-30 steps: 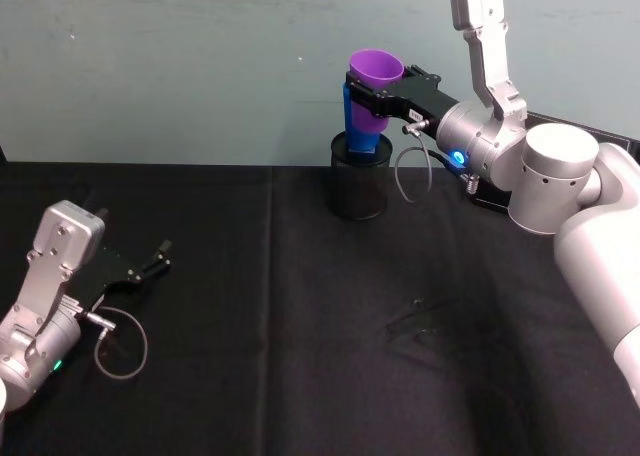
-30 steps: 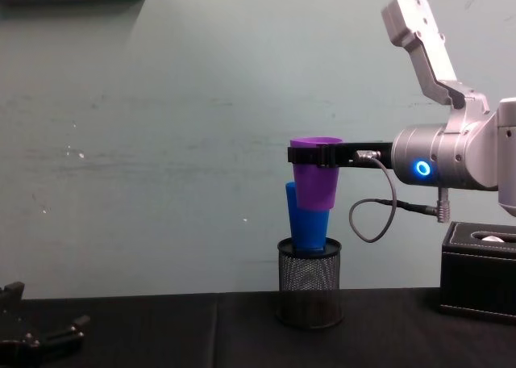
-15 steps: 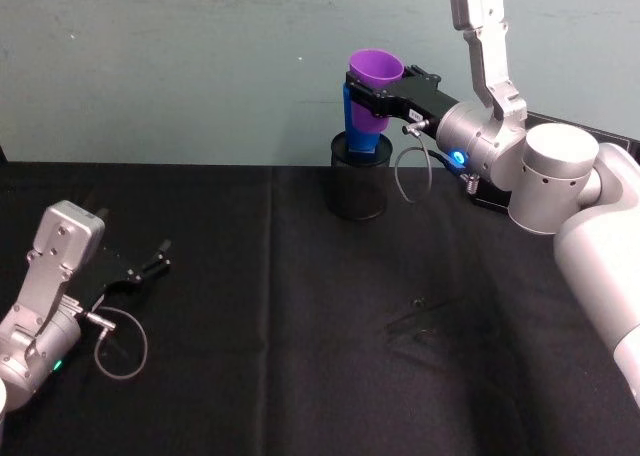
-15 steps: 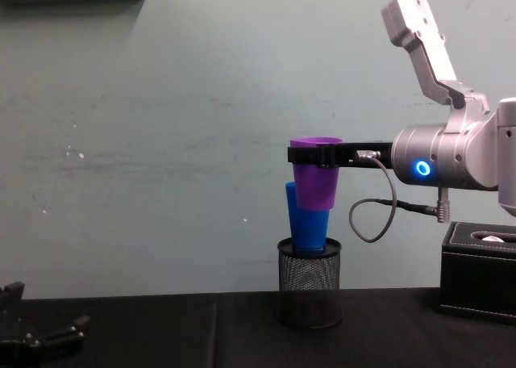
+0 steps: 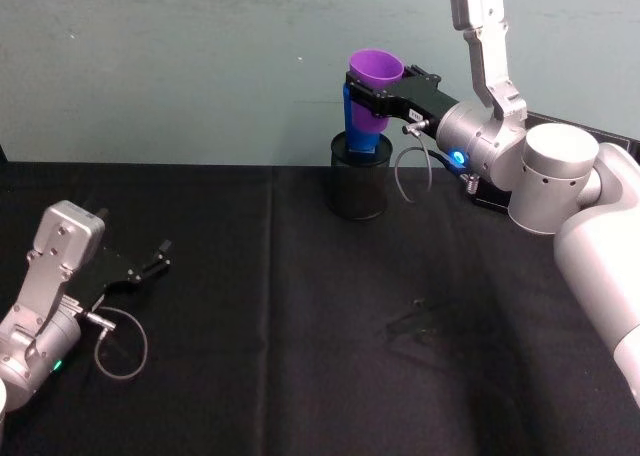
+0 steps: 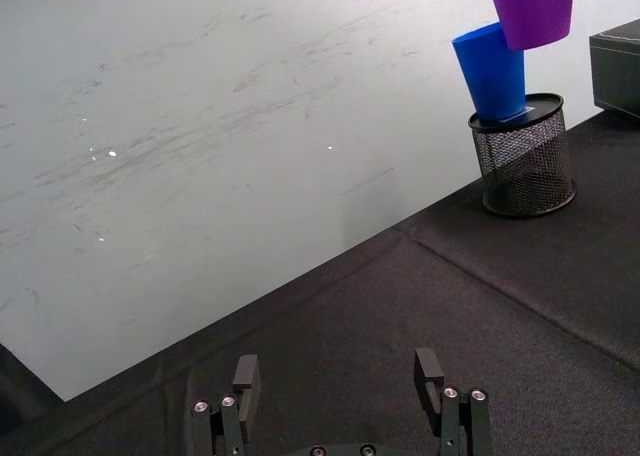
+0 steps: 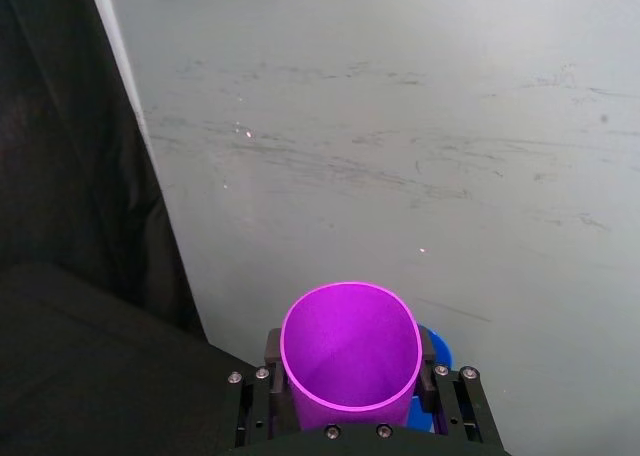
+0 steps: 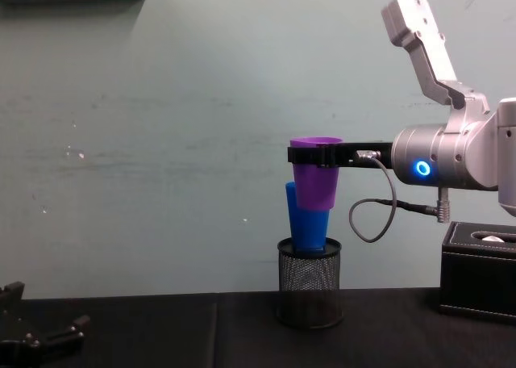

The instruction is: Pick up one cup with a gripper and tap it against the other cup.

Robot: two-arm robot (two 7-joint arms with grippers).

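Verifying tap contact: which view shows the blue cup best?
Left wrist view: the blue cup shows most of its wall, from rim to the mesh holder, with the purple cup overlapping one upper edge. Chest view shows its lower part; head view a strip behind the right gripper; right wrist view a sliver.

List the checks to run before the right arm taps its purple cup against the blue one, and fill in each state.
1. Grip: right gripper is shut on the purple plastic tapered tumbler, just under its rim. Ok.
2. Carried cup's pose: upright and held clear of the black cloth table. Ok.
3. Target steadiness: the blue plastic tapered tumbler leans at the top of the black wire-mesh pen holder. Not ok, since a firm tap might tip it.
4. Contact between the cups: they overlap in the chest view. Cannot tell.
5. Left gripper: open, low over the table, far from both cups. Ok.
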